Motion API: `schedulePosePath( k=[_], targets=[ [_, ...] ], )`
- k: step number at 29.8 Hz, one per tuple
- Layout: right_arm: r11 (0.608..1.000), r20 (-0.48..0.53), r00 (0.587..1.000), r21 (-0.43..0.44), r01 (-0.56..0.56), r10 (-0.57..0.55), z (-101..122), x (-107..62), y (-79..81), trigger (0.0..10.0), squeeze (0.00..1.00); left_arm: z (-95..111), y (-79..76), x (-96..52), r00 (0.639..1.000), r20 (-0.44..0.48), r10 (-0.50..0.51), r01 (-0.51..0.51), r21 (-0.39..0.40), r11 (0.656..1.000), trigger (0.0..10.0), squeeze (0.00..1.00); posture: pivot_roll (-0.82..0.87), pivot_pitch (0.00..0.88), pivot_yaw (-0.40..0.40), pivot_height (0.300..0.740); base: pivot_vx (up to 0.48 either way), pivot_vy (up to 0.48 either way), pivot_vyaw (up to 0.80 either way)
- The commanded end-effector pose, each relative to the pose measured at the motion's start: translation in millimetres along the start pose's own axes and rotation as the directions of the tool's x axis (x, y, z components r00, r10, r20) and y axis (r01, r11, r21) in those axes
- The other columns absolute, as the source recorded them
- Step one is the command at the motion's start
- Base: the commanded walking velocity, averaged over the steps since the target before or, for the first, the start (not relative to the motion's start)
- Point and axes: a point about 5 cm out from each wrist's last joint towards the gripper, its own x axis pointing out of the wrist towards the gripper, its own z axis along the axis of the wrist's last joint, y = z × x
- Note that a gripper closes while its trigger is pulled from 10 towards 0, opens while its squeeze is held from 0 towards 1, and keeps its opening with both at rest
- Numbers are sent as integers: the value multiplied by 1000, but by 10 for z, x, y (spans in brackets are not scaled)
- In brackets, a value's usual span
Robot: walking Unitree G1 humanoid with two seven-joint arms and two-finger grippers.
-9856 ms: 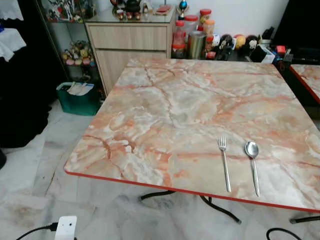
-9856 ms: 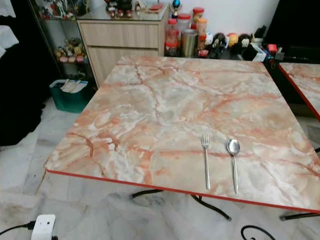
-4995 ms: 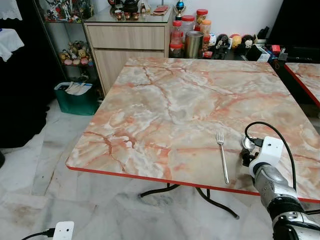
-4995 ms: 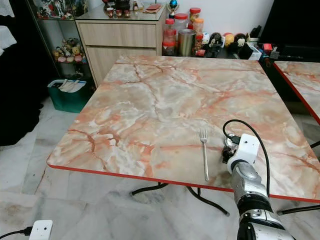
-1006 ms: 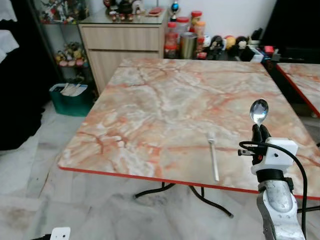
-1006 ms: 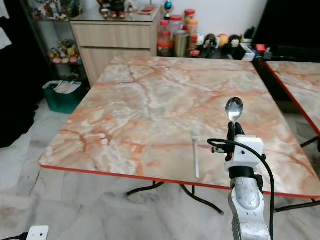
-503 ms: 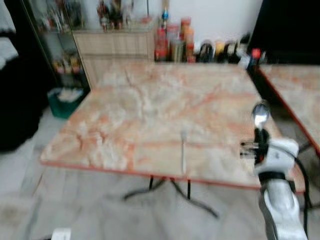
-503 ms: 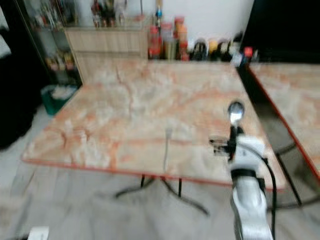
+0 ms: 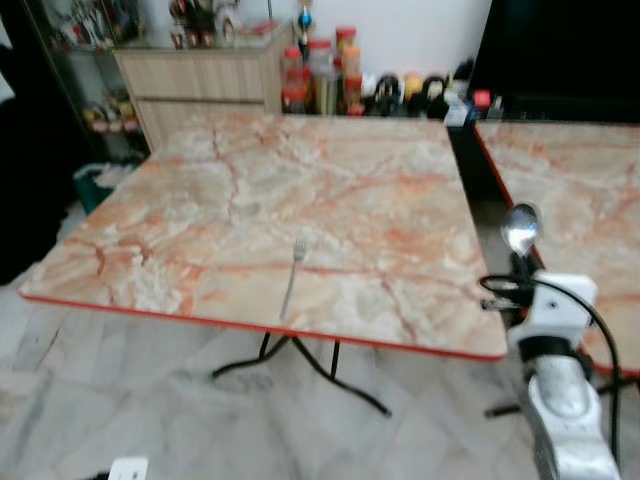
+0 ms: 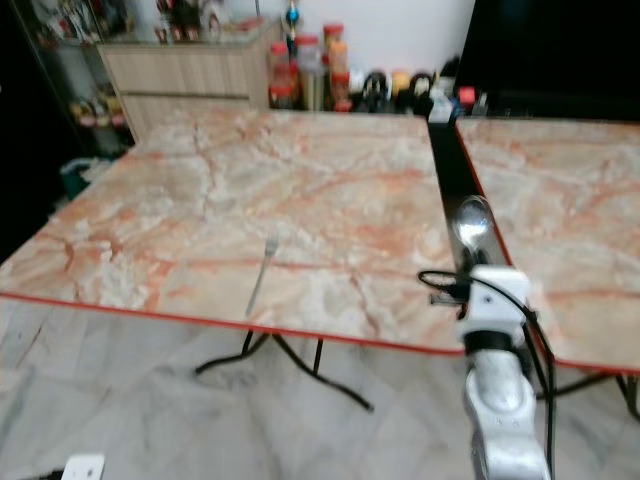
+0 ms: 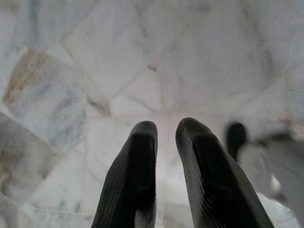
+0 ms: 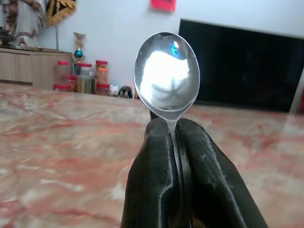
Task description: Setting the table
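My right gripper [image 9: 518,266] is shut on the handle of a silver spoon [image 9: 519,229], which it holds upright with the bowl on top, off the near right corner of the marble table [image 9: 350,190]. The right wrist view shows the spoon bowl [image 12: 166,76] standing above the closed fingertips [image 12: 156,130]. A silver fork [image 9: 292,275] lies on the table near its front edge, left of the gripper. My left gripper [image 11: 165,129] hangs over the pale marble floor, its fingers slightly apart with nothing between them.
A second marble table [image 9: 575,170] stands to the right, with a narrow dark gap [image 9: 462,150] between the two. Behind are a wooden cabinet [image 9: 200,80] and jars [image 9: 320,75]. A white plug box [image 9: 128,468] lies on the floor at the near left.
The whole view has swung to the right, so the table and fork sit further left and the second table has come in. The spoon stays upright in my right gripper.
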Motion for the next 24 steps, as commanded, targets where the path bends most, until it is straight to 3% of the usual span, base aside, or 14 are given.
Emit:
schedulePosePath(
  k=[1,3,24],
  targets=[
    [1000,-6,1000,19,-19,20,6,-8,92,10000,0,-104,83,-22,999,-41,20,-19,11,1000,10000,0,7,89,13,740,0,-428,619],
    [999,-12,1000,49,-5,6,2,-8,77,10000,0,-101,82,-21,999,-40,20,-19,10,1000,10000,0,6,92,14,740,0,-428,309],
    [998,-15,1000,57,-20,21,10,-6,108,10000,0,-73,46,-14,1000,-29,8,-7,17,1000,10000,0,-2,88,10,740,0,-428,0]
  ],
)
